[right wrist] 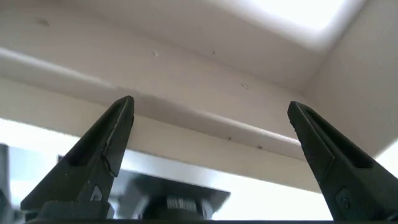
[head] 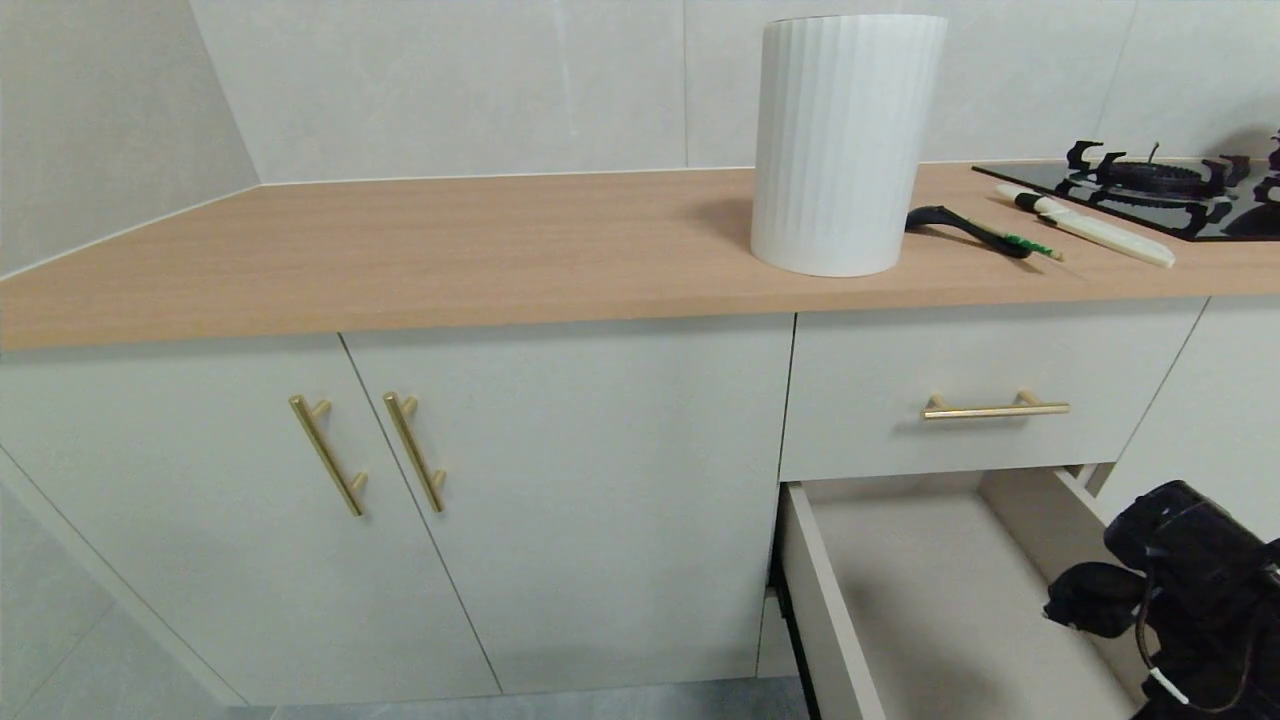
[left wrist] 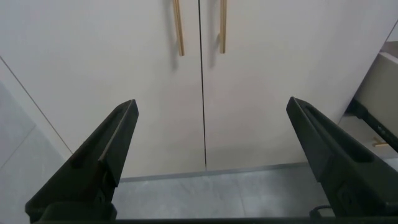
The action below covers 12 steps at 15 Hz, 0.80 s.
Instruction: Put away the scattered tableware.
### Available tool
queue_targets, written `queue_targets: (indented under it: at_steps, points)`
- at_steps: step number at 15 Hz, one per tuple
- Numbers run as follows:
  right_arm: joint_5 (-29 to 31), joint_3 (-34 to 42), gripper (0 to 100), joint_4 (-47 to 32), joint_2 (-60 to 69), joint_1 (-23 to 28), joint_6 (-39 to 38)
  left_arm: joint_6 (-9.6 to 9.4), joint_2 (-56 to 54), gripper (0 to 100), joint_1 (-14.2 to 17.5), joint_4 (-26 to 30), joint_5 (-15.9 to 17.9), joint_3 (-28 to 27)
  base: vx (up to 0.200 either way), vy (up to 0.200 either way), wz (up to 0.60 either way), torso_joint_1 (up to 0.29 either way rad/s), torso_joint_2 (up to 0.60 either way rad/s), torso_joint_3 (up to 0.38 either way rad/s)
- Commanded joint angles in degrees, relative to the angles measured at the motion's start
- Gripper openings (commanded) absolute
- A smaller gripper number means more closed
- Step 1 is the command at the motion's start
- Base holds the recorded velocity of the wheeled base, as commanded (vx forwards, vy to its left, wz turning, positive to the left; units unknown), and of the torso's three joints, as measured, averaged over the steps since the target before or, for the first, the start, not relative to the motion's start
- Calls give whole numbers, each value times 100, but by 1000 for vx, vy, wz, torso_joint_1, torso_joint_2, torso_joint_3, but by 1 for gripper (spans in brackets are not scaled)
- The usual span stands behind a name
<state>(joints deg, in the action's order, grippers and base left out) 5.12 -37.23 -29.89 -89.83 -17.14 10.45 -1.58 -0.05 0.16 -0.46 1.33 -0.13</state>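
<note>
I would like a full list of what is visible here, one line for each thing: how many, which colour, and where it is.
countertop: one, wood brown, above the cabinets
ribbed container: one, white, upright on the countertop
ladle: one, black with a green handle end, lying just right of the container
knife: one, white with a black band, lying along the hob's near edge
gas hob: one, black, far right of the countertop
cabinet doors: two, pale grey with gold handles, lower left
closed drawer: one, pale grey, gold handle
open drawer: one, pale, pulled out below the closed one
left gripper: one, black, open, facing the cabinet doors
right gripper: one, black, open
</note>
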Motion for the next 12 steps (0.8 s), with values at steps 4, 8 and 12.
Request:
queue_targets:
  at_steps: [4, 8, 12]
  points:
    - [59, -65, 100, -658, 405, -281, 159, 0, 5, 100, 2, -6, -1, -4, 0, 0, 0, 0, 0, 0]
    - [-2, -698, 100, -641, 1020, -272, -8, 0, 5, 100, 2, -6, -1, -4, 0, 0, 0, 0, 0, 0]
    - [-354, -1260, 100, -193, 2137, -272, -974, 0, 5, 100, 2, -6, -1, 5, 0, 0, 0, 0, 0, 0]
